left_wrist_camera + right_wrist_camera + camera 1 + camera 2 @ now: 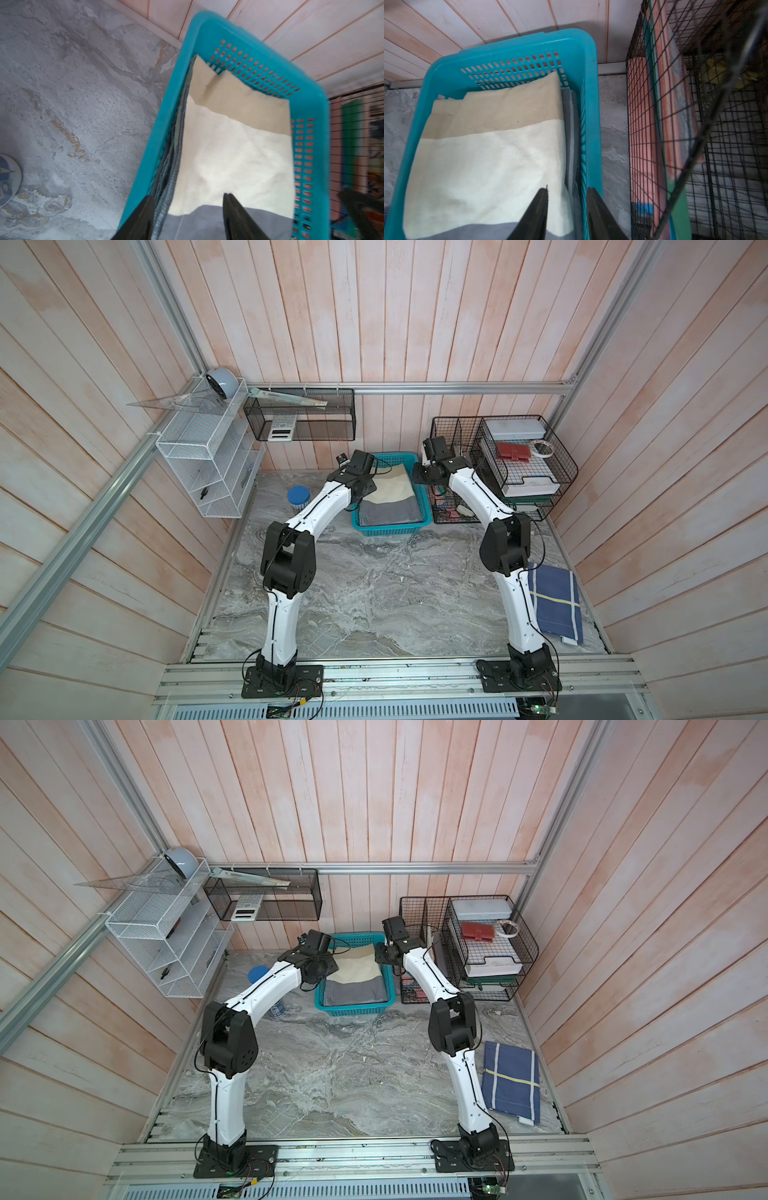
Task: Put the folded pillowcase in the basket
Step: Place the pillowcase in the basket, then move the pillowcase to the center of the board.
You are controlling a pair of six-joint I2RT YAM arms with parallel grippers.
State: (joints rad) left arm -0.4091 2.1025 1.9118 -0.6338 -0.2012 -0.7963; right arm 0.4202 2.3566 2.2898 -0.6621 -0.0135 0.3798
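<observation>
The teal basket (390, 526) (355, 1006) stands at the back of the marble table. A folded cream pillowcase (395, 489) (358, 969) with a tan band lies inside it on top of grey fabric. My left gripper (188, 196) is open over the basket's left side, with one finger above the wall and the other above the pillowcase (228, 149). My right gripper (567, 188) is open astride the right wall, one finger over the pillowcase (488, 155) and one outside the basket (508, 47). Neither gripper holds anything.
A black wire organizer (498, 472) full of items stands right beside the basket's right side. A blue-lidded jar (298, 495) stands to its left, below a black mesh shelf (208, 460). A blue checked cloth (557, 601) lies at the table's right edge.
</observation>
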